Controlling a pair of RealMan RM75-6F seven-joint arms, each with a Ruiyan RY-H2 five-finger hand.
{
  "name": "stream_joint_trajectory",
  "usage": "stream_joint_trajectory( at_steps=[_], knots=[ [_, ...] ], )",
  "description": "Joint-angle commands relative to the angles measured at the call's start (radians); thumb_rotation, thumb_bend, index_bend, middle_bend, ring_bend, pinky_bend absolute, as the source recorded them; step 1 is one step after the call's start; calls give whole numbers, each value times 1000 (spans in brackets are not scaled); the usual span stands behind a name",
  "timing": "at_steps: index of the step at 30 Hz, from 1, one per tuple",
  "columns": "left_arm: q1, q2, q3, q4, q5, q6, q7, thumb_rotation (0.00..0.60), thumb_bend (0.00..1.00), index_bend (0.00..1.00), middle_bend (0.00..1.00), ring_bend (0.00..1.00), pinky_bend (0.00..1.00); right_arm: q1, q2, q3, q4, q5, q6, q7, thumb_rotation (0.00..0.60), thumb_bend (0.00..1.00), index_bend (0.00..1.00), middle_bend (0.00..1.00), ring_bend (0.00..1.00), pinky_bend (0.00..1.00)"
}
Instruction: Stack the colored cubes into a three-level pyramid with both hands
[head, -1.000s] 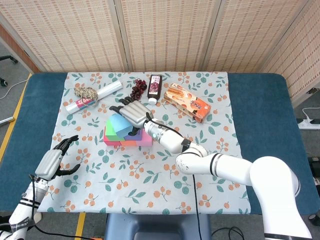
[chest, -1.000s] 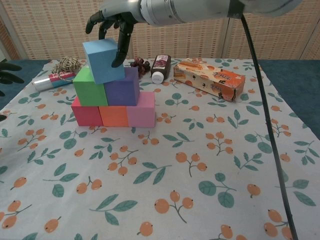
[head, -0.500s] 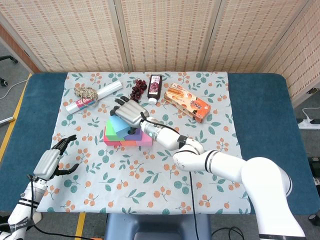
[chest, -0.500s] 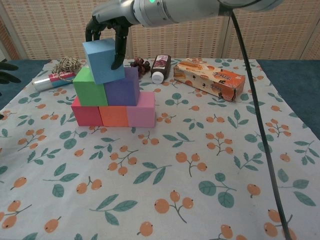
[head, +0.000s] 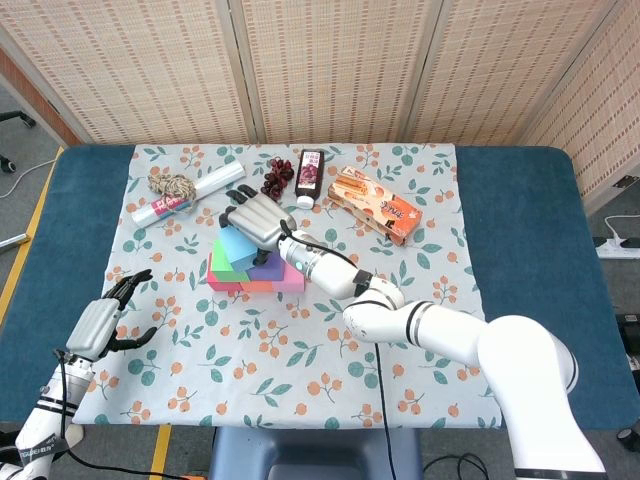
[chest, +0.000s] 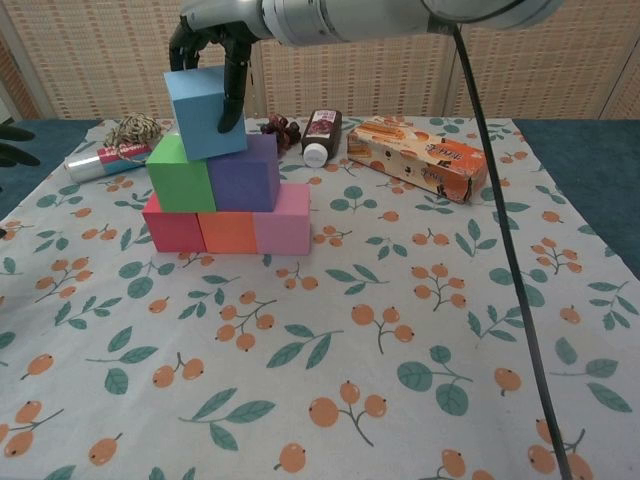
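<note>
Shifted a bit further over the stack since a second ago: right hand (chest: 215, 40) now draped on the blue cube (chest: 205, 112), fingers down its far and near faces, gripping it (looks that way anyway). Directly below, green cube (chest: 180, 175) and purple cube (chest: 245, 172), then the bottom row. Left hand (head: 105, 320) open, holding nothing, well off to the side

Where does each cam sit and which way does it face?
Head view: high above the near table edge, looking steeply down at the whole table; shows the right arm, right hand on the blue cube, and left hand low left.
Chest view: low, facing forward across the cloth at the pyramid's side; shows the right hand and left fingertips at the left edge.
Shared: cubes, right hand, orange box, bottle.
</note>
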Motion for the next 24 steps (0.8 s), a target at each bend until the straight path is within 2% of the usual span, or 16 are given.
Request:
stream_joint_trajectory(
  at_steps=[1, 6, 15, 24],
  knots=[
    [0, -1, 1, 0, 3, 2, 0, 600, 306, 42, 130, 88, 210, 5, 13, -1, -23, 57, 28, -37, 600, 0, 468, 321, 38, 0],
    [-1, -2, 1, -1, 9, 4, 1, 600, 306, 36, 130, 83, 209, 30, 22, -24, -57, 210, 60, -124, 600, 0, 434, 391, 131, 0],
    [0, -6, 4, 1, 9, 2, 0, 600, 306, 29, 130, 81, 209, 104, 26, -72, -109, 509, 131, -274, 600, 0, 393, 395, 154, 0],
    [0, -8, 3, 6, 11, 4, -7, 600, 307, 27, 130, 80, 209, 154, 22, -96, -135, 649, 165, -357, 600, 0, 380, 396, 157, 0]
  ],
)
